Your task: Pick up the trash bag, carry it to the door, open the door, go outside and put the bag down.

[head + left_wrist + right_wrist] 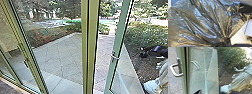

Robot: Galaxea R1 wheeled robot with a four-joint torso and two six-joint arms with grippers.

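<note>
Left fingers (235, 45) closed on the trash bag (204, 25), gathered and shiny.

One bag (205, 25), one open door (117, 37), one statue (241, 78), all single; two posts (85, 50) standing side by side in the middle; and two handles, one (114, 57) on the open door, one (25, 63) on the frame (21, 51) at the left

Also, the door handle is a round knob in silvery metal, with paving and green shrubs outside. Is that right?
Not quite: the right wrist view shows the door handle as a bent bar, not a round knob. It is silvery metal, with paving and green shrubs outside.
</note>
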